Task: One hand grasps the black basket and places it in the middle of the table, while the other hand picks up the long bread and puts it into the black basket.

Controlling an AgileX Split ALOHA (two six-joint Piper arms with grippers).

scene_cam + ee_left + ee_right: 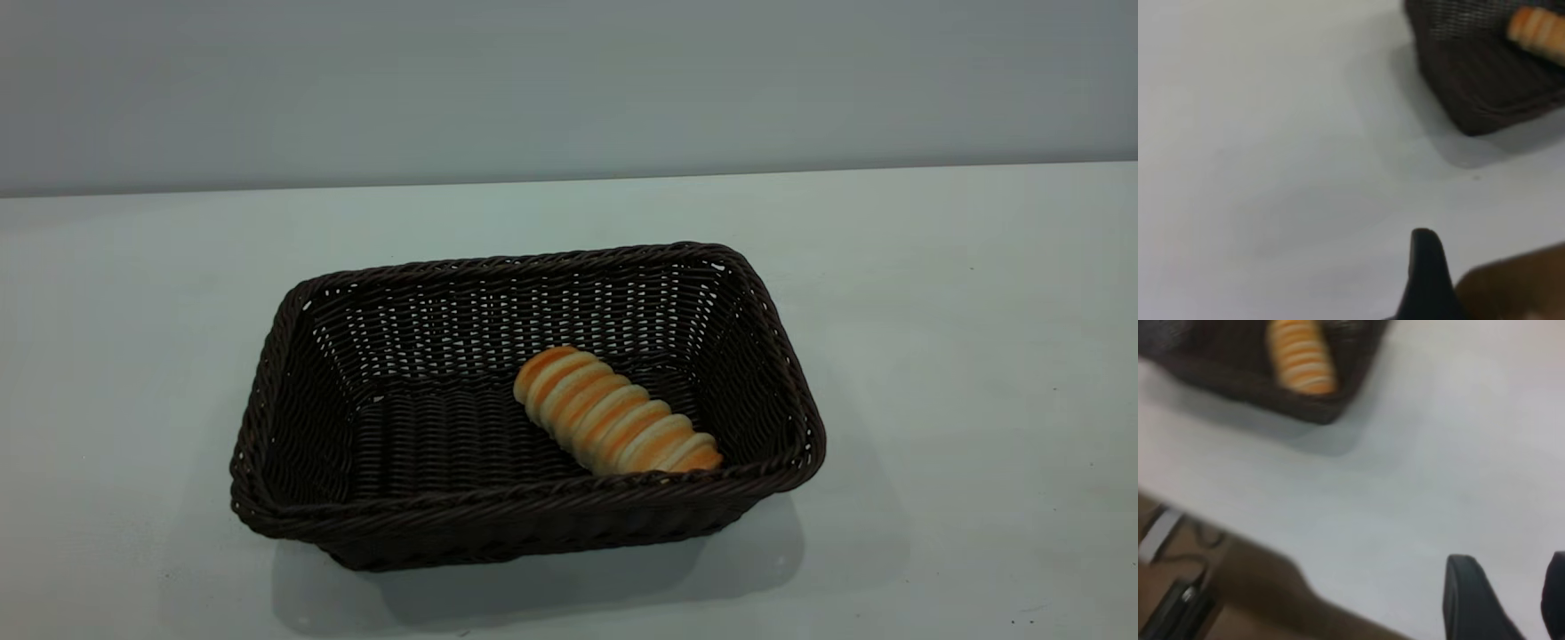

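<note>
Here, you are viewing the black basket (524, 404) sitting mid-table (960, 356), with the long bread (615, 411) lying diagonally inside it toward its right end. Your right gripper (1501, 600) is hanging over bare table well clear of the basket, jaws parted. Your left gripper (1426, 273) is showing one finger only; its jaw state cannot be told.

only small parts of the robot are showing, and only in the wrist views. the left gripper (1426, 280) is appearing as a single black finger (1425, 267), smooth and matte, tapering up to a rounded tip. the right gripper (1511, 600) is showing two dark charcoal fingers (1468, 600), smooth-surfaced with rounded tops, one of them being cut off by the picture's edge.
</note>
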